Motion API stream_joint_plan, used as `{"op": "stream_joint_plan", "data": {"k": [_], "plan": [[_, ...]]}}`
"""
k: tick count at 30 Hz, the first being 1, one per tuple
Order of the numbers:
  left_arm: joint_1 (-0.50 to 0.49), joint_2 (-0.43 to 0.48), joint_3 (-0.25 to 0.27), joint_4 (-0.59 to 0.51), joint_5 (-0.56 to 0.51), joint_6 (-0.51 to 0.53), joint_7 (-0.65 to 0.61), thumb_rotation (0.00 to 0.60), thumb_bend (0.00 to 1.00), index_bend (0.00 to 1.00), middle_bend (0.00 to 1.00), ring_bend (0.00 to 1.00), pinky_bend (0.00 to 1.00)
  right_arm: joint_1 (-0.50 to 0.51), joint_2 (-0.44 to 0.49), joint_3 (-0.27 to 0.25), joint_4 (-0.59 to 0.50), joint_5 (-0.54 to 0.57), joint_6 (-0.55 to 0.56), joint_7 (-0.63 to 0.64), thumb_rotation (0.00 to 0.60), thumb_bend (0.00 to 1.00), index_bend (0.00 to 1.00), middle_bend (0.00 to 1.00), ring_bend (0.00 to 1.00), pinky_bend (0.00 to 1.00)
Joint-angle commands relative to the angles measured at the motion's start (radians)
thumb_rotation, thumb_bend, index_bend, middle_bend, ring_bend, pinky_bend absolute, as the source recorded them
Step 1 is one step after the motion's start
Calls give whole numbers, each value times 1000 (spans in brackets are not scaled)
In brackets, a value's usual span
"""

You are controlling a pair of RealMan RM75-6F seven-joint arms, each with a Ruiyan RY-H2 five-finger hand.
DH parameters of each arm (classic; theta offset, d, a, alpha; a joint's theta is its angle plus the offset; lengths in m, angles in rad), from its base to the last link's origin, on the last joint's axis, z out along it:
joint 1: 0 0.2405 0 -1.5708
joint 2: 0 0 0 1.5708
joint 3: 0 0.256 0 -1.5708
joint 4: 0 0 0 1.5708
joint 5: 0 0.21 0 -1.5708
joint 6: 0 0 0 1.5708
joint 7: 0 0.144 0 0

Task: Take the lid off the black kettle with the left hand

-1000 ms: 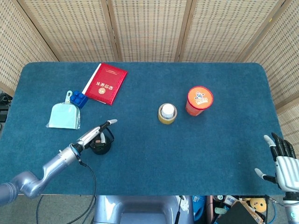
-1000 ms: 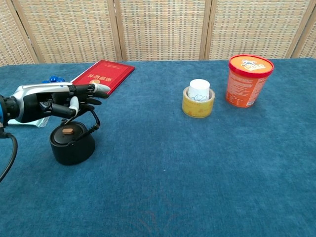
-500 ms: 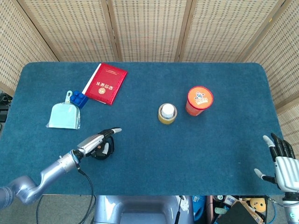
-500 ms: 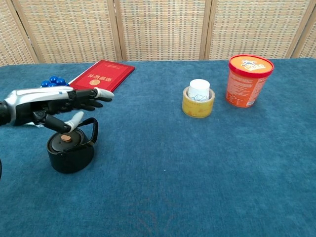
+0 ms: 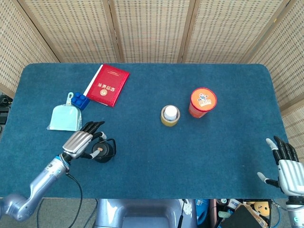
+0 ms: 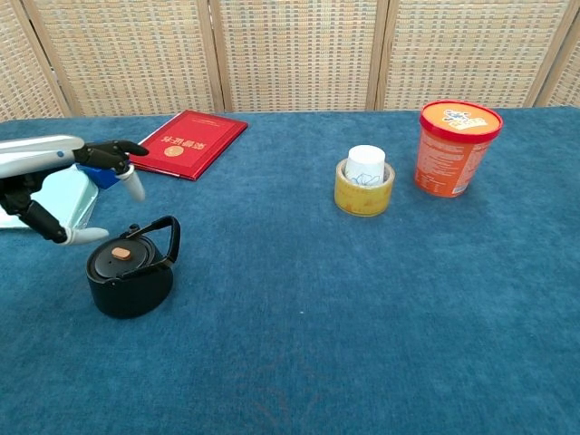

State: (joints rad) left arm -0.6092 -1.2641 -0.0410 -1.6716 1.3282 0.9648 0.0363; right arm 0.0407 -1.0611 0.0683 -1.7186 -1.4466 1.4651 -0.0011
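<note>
The black kettle (image 6: 131,276) stands near the table's front left, its lid (image 6: 120,255) with an orange knob still seated and its handle arching over it. In the head view the black kettle (image 5: 103,151) is partly covered by my left hand (image 5: 83,141). My left hand (image 6: 63,181) hovers above and to the left of the kettle, fingers spread, holding nothing and touching nothing. My right hand (image 5: 284,164) hangs open above the table's front right corner, far from the kettle.
A red booklet (image 5: 107,85), blue bricks (image 5: 80,100) and a light blue dustpan (image 5: 65,117) lie behind the kettle. A yellow tape roll with a white cup (image 5: 170,115) and an orange tub (image 5: 202,102) stand mid-table.
My left hand has drawn back leftward off the kettle, from over the lid to beside it. The kettle has shifted a little. The right hand is unmoved.
</note>
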Motion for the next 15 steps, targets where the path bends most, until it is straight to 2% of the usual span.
{"op": "stream_joint_plan", "data": {"k": [1,15], "plan": [[6,0,-5,-19,-54,-10,53,600,353,359,0,0,0,0,0,0,0,1,0,-1,600,0,0,0,0,0],[9,-50,2,9,-115,-6,172,600,352,414,0,0,0,3,0,1,2,6,-7,5,600,0,0,0,0,0]]}}
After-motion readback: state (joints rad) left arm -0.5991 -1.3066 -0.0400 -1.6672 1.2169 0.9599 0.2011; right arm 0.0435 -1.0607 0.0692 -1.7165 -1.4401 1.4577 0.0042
